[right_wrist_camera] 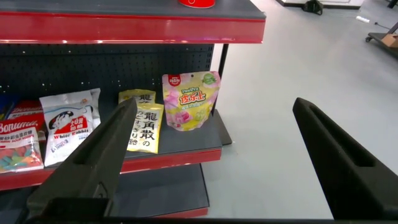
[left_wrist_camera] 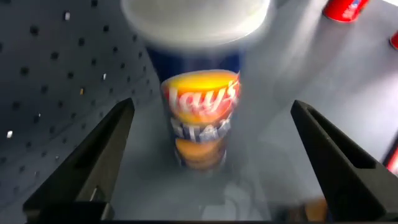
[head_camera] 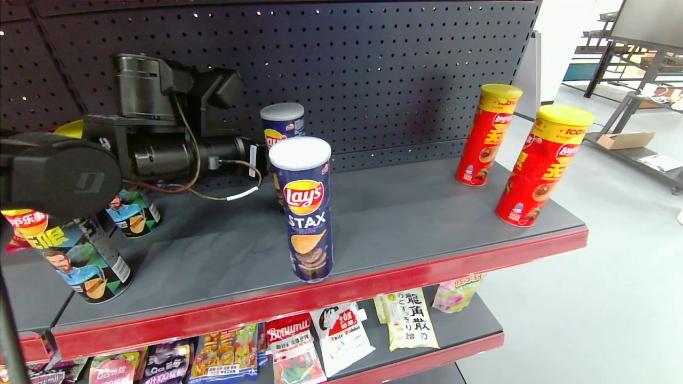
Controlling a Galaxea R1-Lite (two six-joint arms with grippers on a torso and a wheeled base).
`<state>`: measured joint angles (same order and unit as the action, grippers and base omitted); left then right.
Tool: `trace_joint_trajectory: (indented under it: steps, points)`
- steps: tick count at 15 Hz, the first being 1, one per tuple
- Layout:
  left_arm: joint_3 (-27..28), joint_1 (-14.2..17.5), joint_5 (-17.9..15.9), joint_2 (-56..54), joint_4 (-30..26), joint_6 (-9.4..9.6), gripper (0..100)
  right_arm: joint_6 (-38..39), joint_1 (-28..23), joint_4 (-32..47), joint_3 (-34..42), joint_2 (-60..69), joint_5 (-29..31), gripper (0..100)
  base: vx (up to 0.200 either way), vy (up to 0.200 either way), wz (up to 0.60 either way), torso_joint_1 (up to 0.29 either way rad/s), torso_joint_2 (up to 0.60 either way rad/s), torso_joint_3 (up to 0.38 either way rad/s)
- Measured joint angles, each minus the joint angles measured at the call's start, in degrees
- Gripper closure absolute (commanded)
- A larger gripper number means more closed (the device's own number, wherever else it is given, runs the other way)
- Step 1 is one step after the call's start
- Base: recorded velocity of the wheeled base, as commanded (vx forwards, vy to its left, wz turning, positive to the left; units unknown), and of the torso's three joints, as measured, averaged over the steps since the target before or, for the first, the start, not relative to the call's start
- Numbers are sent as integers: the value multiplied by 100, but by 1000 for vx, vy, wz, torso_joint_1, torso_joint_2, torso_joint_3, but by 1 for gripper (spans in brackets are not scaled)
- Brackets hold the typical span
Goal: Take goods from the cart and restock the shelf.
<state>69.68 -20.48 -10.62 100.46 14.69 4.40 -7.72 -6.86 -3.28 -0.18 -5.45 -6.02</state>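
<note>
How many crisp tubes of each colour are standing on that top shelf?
Blue tubes: 2
Red tubes: 2
Black-and-teal tubes: 2
Total: 6
A yellow lid at the far left, mostly hidden, belongs to the rear black-and-teal tube.

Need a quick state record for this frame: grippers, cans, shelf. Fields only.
left gripper: open, level with the top shelf, near the pegboard
in line with its gap: rear blue can, upright, not gripped
right gripper: open, empty, facing snack bags on the lower shelf
front blue can: upright, near the front edge of the top shelf
rear red can: upright, right side
front red can: upright, right front corner
</note>
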Motion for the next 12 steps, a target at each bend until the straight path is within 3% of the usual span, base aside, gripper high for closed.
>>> trace_joint_trajectory:
  steps: [7,10,12]
  points:
    - [-1762,163,-2,-1253,255,2,0,6,0,5,0,0,-57,0,0,0,0,0,0,0]
    - [-2762,207,77,-2343,244,16,0,20,0,9,0,0,-284,0,0,0,0,0,0,0]
    - [-3383,216,301,-3312,39,74,0,33,-2,-2,0,0,-227,0,0,0,0,0,0,0]
